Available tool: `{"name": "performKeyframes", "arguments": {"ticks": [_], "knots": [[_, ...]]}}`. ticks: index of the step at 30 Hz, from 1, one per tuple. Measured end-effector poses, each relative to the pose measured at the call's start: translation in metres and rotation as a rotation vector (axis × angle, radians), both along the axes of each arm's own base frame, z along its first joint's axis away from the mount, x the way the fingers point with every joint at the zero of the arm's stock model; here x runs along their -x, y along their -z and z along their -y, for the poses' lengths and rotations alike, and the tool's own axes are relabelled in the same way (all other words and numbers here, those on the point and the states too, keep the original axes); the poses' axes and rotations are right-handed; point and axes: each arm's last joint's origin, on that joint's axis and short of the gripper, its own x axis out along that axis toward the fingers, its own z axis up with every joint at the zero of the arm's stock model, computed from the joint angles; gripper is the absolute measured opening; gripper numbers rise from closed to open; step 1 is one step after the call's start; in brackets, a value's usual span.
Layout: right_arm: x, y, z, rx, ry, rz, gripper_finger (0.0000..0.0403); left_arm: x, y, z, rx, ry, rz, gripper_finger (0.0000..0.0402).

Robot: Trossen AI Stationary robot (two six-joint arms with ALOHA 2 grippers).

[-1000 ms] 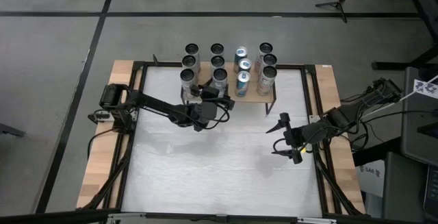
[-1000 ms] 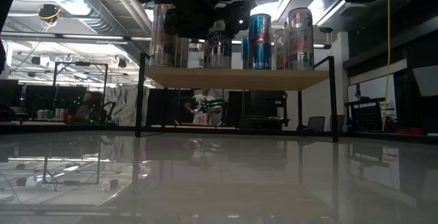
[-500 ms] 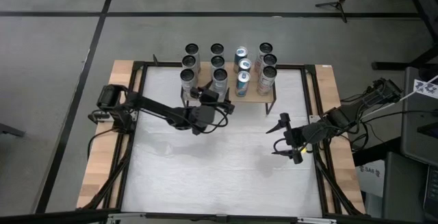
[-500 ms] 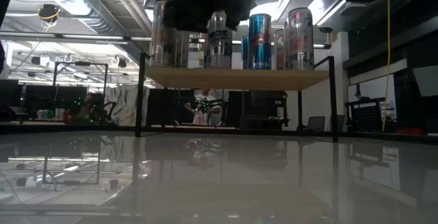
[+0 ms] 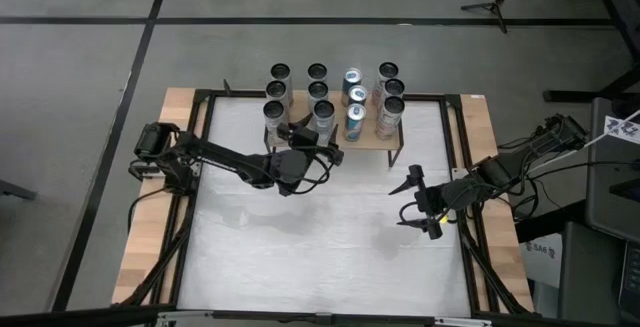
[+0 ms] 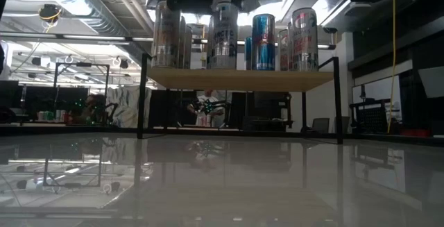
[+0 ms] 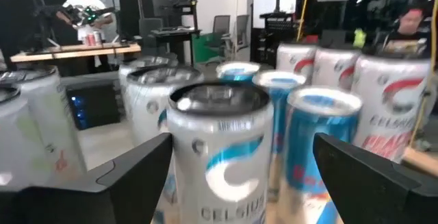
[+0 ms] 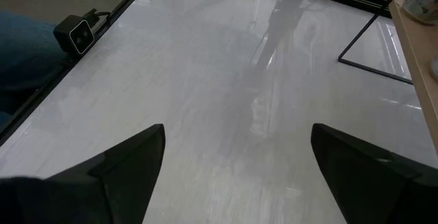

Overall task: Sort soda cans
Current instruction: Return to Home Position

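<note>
**Sorting complete: return both arms to home**

1. Status. The slim silver aluminium soda cans (image 5: 317, 71) stand upright in four front-to-back rows on the light wooden shelf (image 6: 239, 79) at the far edge of the white tabletop (image 5: 320, 257). The blue-bodied cans form the third row from the left. I see no can on the tabletop itself.
2. Left claw (image 5: 314, 139). It hovers just in front of the shelf's front edge, near its left half. Its fingers are spread wide and hold nothing. The nearest can, silver with a blue swirl (image 7: 219, 155), stands ahead of the fingers and apart from them.
3. Right claw (image 5: 405, 199). It waits near the tabletop's right edge, spread wide and empty.
4. Step in hand, as I judge it: homing.
5. Next move. Draw the left claw straight back, away from the shelf, before lowering or swinging it, so that neither finger clips the front cans.
</note>
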Motion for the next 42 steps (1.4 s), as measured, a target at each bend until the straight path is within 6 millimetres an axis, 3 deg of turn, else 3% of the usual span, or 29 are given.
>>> {"name": "performKeyframes", "arguments": {"ticks": [4,15,21,25,36,42], "knots": [[0.0,0.0,0.0,0.0,0.0,0.0,0.0363,-0.001,-0.018,0.005,-0.017,0.013,0.003,0.0348],[0.0,0.0,0.0,0.0,0.0,0.0,0.0363,-0.003,-0.089,0.033,-0.221,0.029,-0.31,0.0348],[0.0,0.0,0.0,0.0,0.001,0.001,0.0363,0.002,-0.119,0.05,-0.242,0.06,-0.291,0.0347],[0.0,0.0,0.0,-0.002,0.001,0.005,0.0363,0.003,-0.118,0.059,-0.221,0.09,-0.239,0.0347],[-0.001,-0.001,0.0,-0.008,0.002,0.016,0.0363,-0.004,-0.083,0.072,-0.073,0.346,-0.149,0.0346],[-0.003,-0.01,-0.002,-0.043,0.003,0.077,0.0363,-0.001,-0.09,0.073,-0.084,0.452,-0.139,0.0302]]}}
